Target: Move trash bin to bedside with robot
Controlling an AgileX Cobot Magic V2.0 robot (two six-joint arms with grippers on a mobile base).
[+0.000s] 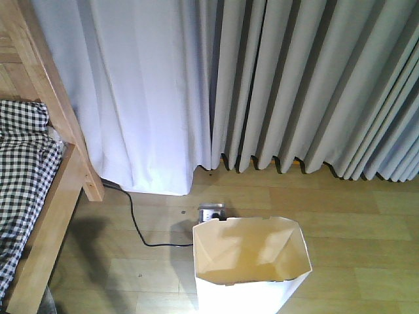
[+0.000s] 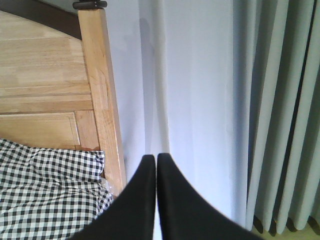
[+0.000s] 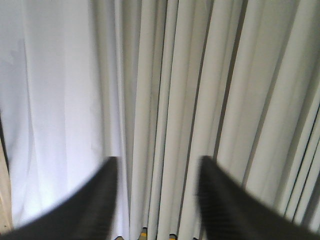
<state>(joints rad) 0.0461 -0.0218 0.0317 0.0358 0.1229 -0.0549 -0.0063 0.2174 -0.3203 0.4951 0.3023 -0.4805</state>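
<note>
The white trash bin (image 1: 252, 258) stands on the wooden floor at the bottom centre of the front view, cream inside and with nothing in it. It is about a bin's width to the right of the bedside: a light wooden bed rail (image 1: 60, 190) with black-and-white checked bedding (image 1: 23, 163). No arm or gripper shows in the front view. In the left wrist view my left gripper (image 2: 156, 159) is shut on nothing, facing the bed post (image 2: 102, 100) and bedding (image 2: 45, 190). My right gripper (image 3: 157, 165) is open, holds nothing, and faces curtains.
Grey-white curtains (image 1: 294, 85) hang to the floor across the back. A black cable (image 1: 134, 216) runs from under the curtain to a small socket box (image 1: 211, 212) just behind the bin. Bare wooden floor (image 1: 357, 222) lies right of the bin.
</note>
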